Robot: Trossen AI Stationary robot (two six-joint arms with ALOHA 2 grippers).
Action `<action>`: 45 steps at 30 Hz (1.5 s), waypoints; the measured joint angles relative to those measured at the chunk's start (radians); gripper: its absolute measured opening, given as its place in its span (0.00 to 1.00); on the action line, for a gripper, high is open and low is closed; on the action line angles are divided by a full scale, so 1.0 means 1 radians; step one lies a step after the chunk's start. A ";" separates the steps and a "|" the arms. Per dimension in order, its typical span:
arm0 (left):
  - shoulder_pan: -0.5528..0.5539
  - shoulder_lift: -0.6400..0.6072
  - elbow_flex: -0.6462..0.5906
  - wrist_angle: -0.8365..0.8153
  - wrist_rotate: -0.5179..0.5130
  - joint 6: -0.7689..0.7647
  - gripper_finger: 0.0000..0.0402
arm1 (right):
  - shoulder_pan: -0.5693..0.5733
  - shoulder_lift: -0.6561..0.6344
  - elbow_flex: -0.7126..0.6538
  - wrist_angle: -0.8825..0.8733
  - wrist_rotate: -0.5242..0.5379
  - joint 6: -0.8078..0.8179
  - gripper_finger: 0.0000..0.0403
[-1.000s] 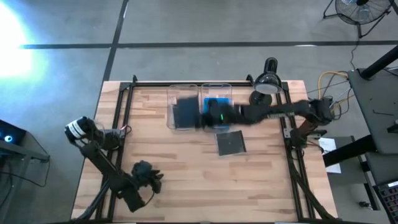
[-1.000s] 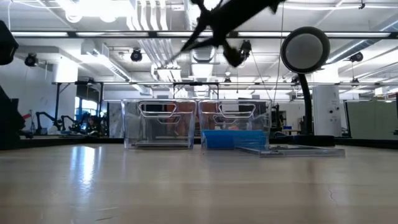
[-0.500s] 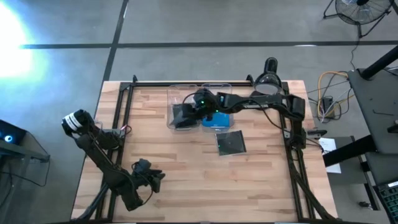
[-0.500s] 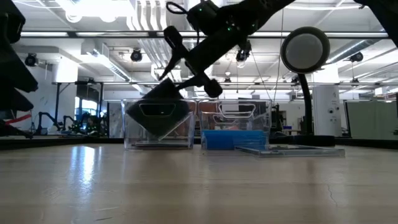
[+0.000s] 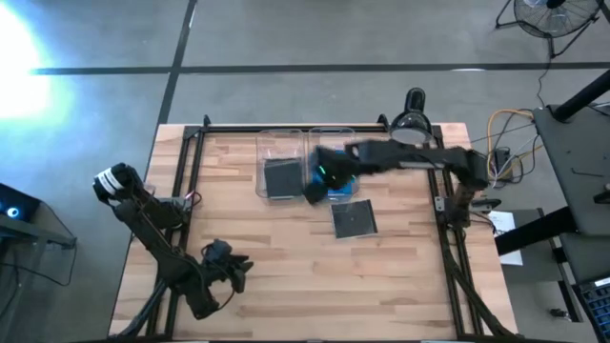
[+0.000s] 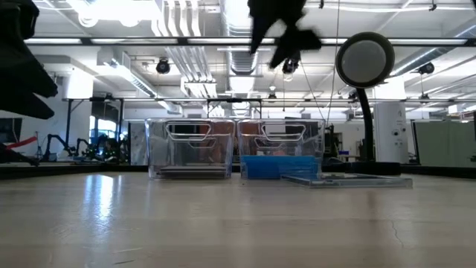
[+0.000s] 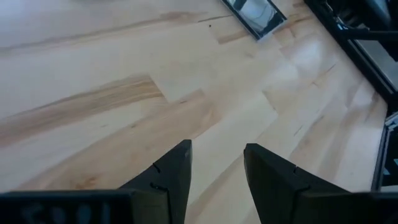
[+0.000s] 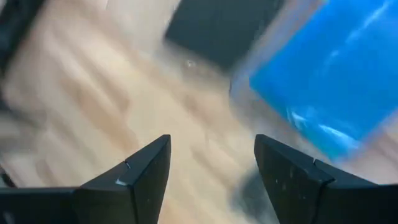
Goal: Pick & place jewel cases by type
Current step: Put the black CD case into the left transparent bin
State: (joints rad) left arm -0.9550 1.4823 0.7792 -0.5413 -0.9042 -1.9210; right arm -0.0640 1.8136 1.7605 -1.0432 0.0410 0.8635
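Overhead, the right pincer hangs empty and spread over the right one of the two clear bins; a dark jewel case lies in the bin beyond it, blue cases in the nearer bin, and another dark case on the worktop just beside it. Right wrist view: fingers parted, nothing between, blue cases ahead. Left pincer parked apart, fingers separated, over bare worktop.

Bright glare upper left; motion blur.

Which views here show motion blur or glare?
High view: glare whitens the floor at upper left, and the right end effector is smeared. Right wrist view: bright blue plastic jewel cases and wood streak with motion. Left wrist view: sharp.
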 joint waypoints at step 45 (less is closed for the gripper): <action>0.251 -0.023 -0.002 0.175 0.305 0.481 0.32 | 0.403 -0.197 -0.998 0.591 0.411 0.979 0.39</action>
State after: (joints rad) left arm -0.7040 1.4597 0.7773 -0.3665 -0.5987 -1.4403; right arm 0.3389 1.6169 0.7620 -0.4523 0.4518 1.8429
